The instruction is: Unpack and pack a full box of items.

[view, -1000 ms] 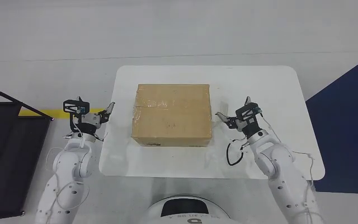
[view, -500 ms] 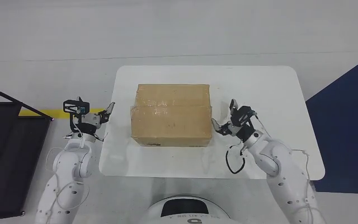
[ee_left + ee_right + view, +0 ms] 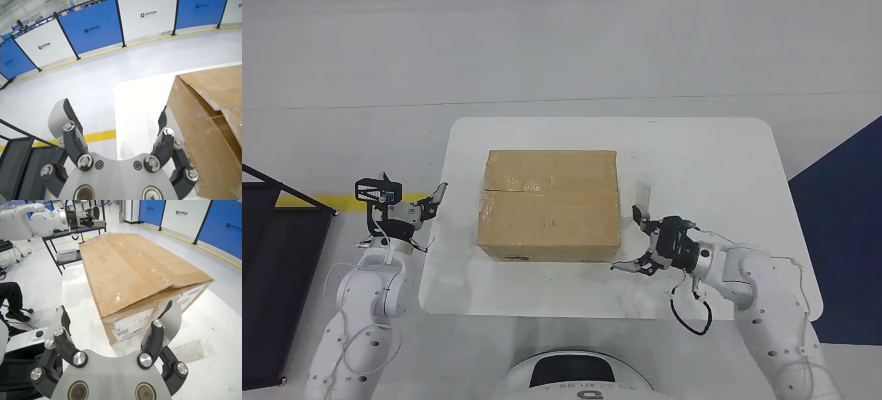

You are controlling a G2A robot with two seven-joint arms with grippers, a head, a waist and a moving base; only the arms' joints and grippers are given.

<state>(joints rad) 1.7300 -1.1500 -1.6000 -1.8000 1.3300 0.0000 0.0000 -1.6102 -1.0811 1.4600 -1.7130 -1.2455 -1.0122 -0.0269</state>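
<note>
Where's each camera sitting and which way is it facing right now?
Top: overhead, looking down at table and box; left gripper and right gripper show.
Left wrist: on that wrist, facing the box's end and floor; own open gripper shows.
Right wrist: on that wrist, facing the box's corner; own open gripper shows.
Shared: all see the box.

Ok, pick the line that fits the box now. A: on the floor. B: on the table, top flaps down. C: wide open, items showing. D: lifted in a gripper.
B: the box stands on the table with its flaps folded down, the left gripper and right gripper beside it, fingers open.
</note>
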